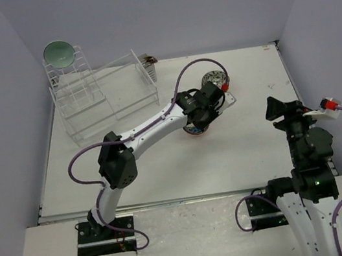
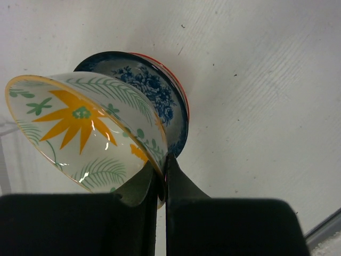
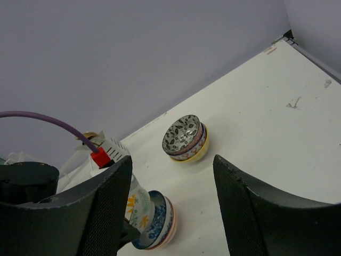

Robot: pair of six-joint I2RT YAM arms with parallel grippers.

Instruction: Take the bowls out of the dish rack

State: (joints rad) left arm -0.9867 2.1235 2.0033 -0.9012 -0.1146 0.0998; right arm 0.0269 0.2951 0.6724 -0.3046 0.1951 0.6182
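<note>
My left gripper (image 2: 161, 165) is shut on the rim of a white bowl with a yellow flower (image 2: 80, 128) and holds it tilted just above a stack of a dark blue bowl (image 2: 154, 90) and an orange-red bowl (image 2: 181, 88). That stack shows in the top view (image 1: 197, 129) under the left gripper (image 1: 202, 111). A second stack, topped by a black-and-white leaf bowl (image 3: 181, 133), stands further back (image 1: 215, 82). The clear dish rack (image 1: 96, 94) stands at the far left with a teal bowl (image 1: 59, 53) upright in its tall tier. My right gripper (image 3: 170, 208) is open and empty at the right (image 1: 279, 108).
A small holder (image 1: 149, 66) stands at the rack's right end. The table's near edge (image 1: 183, 198) runs in front of the arm bases. Purple cables loop from both arms.
</note>
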